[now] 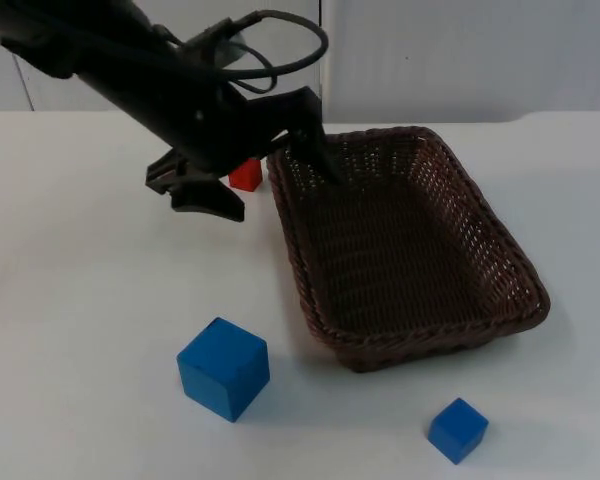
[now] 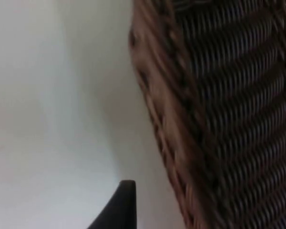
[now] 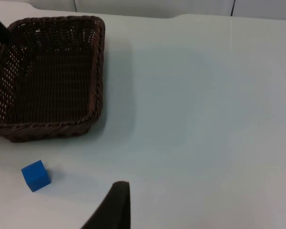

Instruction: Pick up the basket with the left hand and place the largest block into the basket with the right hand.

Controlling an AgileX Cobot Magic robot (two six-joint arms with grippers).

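Left gripper (image 1: 280,180) straddles the basket (image 1: 410,250) rim at its far-left corner: one finger inside, one outside on the table side, spread apart, not yet clamped. Position suits a rim grasp for lifting. Basket sits flat on table (image 1: 70,300). Large blue block (image 1: 223,367) lies near basket's front-left corner. Right gripper: waits above table, open/closed state can't be told.

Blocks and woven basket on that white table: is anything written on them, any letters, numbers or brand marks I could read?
No readable text, number or sign stands anywhere.
Large blue cube: plain faces.
Small blue cube: plain faces.
Small red block beside the basket: plain, partly hidden.
Dark brown woven wicker basket: no label.
Left gripper, at the basket's far rim: no marking legible.
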